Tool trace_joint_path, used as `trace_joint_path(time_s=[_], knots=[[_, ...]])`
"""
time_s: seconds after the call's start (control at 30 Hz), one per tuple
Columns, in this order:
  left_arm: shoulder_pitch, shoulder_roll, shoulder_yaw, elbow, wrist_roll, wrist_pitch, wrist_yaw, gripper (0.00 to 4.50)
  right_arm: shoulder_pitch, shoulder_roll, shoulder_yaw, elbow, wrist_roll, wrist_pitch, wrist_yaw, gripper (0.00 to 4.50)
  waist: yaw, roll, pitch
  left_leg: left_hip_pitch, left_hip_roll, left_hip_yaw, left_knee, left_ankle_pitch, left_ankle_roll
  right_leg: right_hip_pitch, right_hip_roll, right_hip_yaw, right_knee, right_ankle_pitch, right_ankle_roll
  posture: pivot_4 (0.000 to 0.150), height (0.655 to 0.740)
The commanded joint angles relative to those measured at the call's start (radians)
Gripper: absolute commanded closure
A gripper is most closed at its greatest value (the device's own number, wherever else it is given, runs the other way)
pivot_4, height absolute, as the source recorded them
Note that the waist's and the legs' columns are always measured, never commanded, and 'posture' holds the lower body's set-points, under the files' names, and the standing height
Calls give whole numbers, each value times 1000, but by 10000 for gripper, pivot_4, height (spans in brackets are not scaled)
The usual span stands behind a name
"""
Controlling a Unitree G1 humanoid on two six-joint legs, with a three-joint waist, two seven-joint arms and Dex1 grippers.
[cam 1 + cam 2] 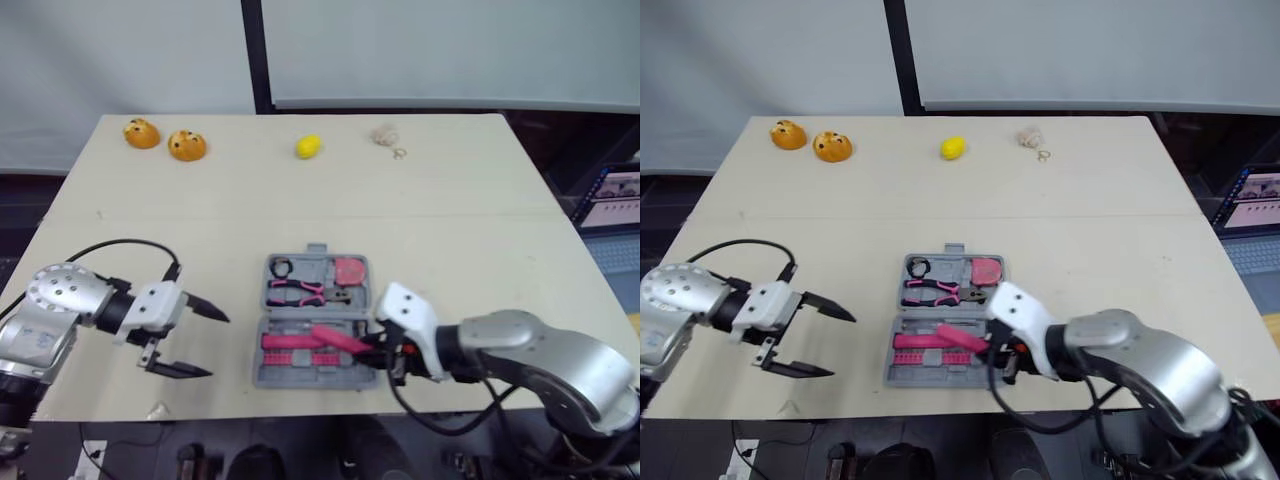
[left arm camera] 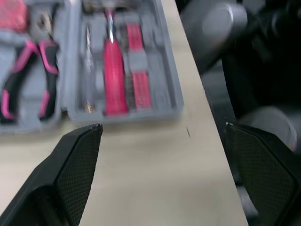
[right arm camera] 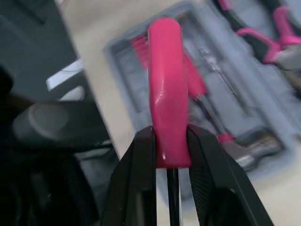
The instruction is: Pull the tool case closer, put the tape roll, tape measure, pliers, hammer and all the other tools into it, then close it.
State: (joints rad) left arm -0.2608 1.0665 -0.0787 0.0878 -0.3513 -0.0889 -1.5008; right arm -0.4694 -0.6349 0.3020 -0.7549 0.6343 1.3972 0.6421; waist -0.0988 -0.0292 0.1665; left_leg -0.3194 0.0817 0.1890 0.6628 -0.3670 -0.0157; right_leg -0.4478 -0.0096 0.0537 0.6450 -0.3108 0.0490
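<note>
Table [image 1: 480,230]: one pale top. Everything you read below except the laptop sits on or over it.
Tool case [image 1: 300,378]: one, grey, lying open and flat at 6 o'clock on the table, close to the near edge.
Case, far half: you can count three items. One tape roll [image 1: 281,267] sits in the 11 o'clock corner, one pliers [image 1: 295,291] with pink handles is in the middle, and one tape measure [image 1: 349,269] is in the 1 o'clock corner.
Case, near half: you can count three items. One hammer [image 2: 113,70] with a pink handle lies in its recess, with one pink bit strip [image 2: 137,66] and one thin screwdriver just beside it.
Right gripper [image 3: 169,134]: clenched on one pink-handled tool [image 3: 165,70], with the handle pinched between both fingers. It is held over the near half of the case, toward 4 o'clock. You cannot tell whether the tool touches the case.
Left gripper [image 1: 216,346]: released, with the fingers spread wide and holding nothing. It hovers over bare table at 9 o'clock from the case, apart from it, tips pointing toward it.
Far edge: two orange objects [image 1: 142,133] [image 1: 187,146] sit side by side at 11 o'clock. One yellow object [image 1: 309,147] is at 12 o'clock. One beige lump [image 1: 384,135] is at 1 o'clock, with one small ring [image 1: 398,153] just beside it.
Laptop [image 1: 615,195]: one, at 3 o'clock, beyond the table edge.
</note>
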Motion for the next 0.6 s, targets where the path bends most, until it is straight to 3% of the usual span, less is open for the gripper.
trace_joint_path(time_s=[0.03, 0.33, 0.6], knots=[[5, 10, -13, 34, 28, -107, -112, 0, -74, 45, 157, 85, -49, -30, -23, 40704, 1, -1, 0, -1, 0, 0, 0, 0, 0, 0, 0, 0, 0, 0, 0, 1500, 7400], [-1, -20, -56, 61, 48, -157, -57, 0, -255, 169, 457, 325, -201, -157, -5, 40704, -10, -1, -1, -3, 0, 5, 1, 0, 1, -5, 0, -1, 2, 2, 3, 1500, 7400], [4, -31, -49, 20, 33, -121, -41, 0, -250, 183, 525, 340, -241, -197, 15, 40704, -19, -1, -1, -3, 0, 10, 2, 1, -1, -9, 0, 3, 8, 2, 3, 1500, 7400]])
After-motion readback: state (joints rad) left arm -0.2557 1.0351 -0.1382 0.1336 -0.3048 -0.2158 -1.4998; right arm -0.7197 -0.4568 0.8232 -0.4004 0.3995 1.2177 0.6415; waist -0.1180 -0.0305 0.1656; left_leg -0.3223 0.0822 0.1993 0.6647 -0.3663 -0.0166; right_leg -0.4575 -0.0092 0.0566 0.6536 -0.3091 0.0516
